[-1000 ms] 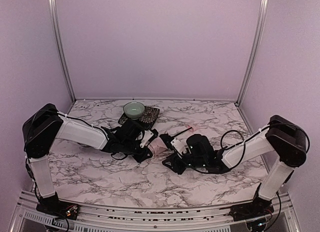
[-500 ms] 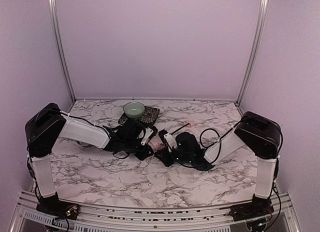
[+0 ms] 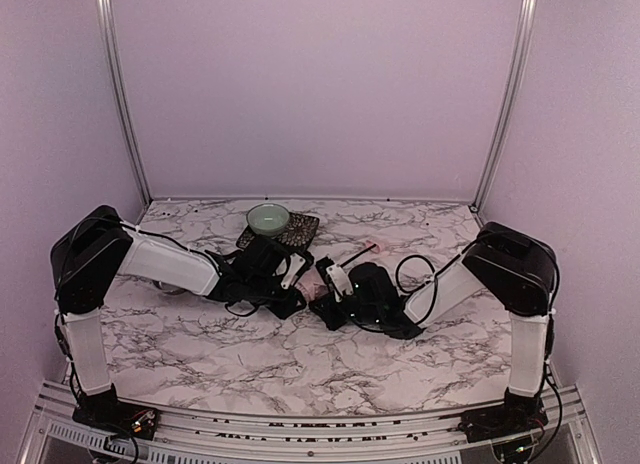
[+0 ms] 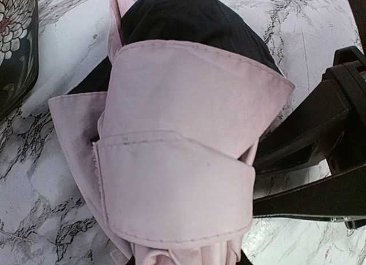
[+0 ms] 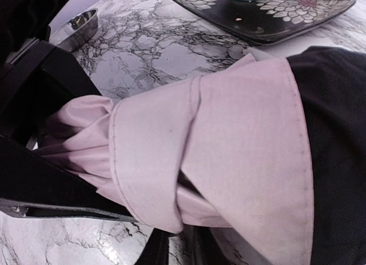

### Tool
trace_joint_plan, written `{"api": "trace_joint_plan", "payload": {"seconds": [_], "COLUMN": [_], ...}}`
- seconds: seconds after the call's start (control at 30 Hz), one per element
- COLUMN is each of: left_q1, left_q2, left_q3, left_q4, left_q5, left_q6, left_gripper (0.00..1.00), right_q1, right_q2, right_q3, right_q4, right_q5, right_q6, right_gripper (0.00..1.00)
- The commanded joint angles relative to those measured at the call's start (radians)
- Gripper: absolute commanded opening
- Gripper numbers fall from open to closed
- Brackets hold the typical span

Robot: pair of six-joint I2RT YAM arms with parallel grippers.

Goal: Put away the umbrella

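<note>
Folded umbrella on counter near tray; left fingers clamped on its fabric, right fingers still closing beside it

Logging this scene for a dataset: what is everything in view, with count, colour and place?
table: one, white marble with dark veins, under everything
umbrella: one, pale pink with black lining, table centre
tray: one, dark, floral, back, left of centre
bowl: one, pale green, on the tray
metal dish: one, silvery, table's left part
left gripper: one, black, shut on the umbrella
right gripper: one, black, at the umbrella's right side
</note>
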Motion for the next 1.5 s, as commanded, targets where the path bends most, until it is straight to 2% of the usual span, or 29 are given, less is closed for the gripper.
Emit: {"api": "trace_joint_plan", "payload": {"seconds": [0.0, 0.03, 0.27, 0.43, 0.63, 0.7, 0.83, 1.03, 1.23, 1.47], "left_q1": [0.0, 0.0, 0.012, 0.032, 0.034, 0.039, 0.06, 0.067, 0.061, 0.002], "left_q2": [0.054, 0.052, 0.053, 0.052, 0.047, 0.046, 0.033, -0.046, -0.09, -0.152], "left_q3": [-0.007, -0.007, 0.006, 0.014, 0.017, 0.016, 0.005, -0.046, -0.051, -0.022], "left_q4": [-0.098, -0.098, -0.124, -0.145, -0.155, -0.155, -0.133, -0.045, -0.07, -0.115], "left_q5": [0.028, 0.028, -0.01, -0.04, -0.072, -0.089, -0.106, -0.054, 0.013, -0.083], "left_q6": [0.005, 0.005, 0.012, 0.011, 0.011, 0.002, -0.024, 0.006, 0.072, 0.126], "left_gripper": [0.0, 0.0, 0.0, 0.0, 0.0, 0.0, 0.0, 0.0, 0.0, 0.0], "right_q1": [-0.007, -0.007, -0.027, -0.065, -0.06, -0.044, 0.071, 0.133, 0.056, 0.009], "right_q2": [0.013, 0.005, -0.105, -0.19, -0.211, -0.214, -0.218, -0.212, -0.201, -0.205], "right_q3": [0.054, 0.05, -0.045, -0.08, -0.056, -0.039, -0.009, -0.062, -0.106, -0.102], "right_q4": [0.059, 0.059, 0.003, -0.137, -0.252, -0.302, -0.423, -0.421, -0.304, -0.172], "right_q5": [-0.061, -0.057, 0.049, 0.145, 0.173, 0.183, 0.247, 0.018, -0.13, -0.191], "right_q6": [-0.036, -0.04, -0.053, -0.12, -0.176, -0.202, -0.299, -0.393, -0.37, -0.365], "right_gripper": [0.04, 0.0, 0.0, 0.0, 0.0, 0.0, 0.0, 0.0, 0.0, 0.03]}}
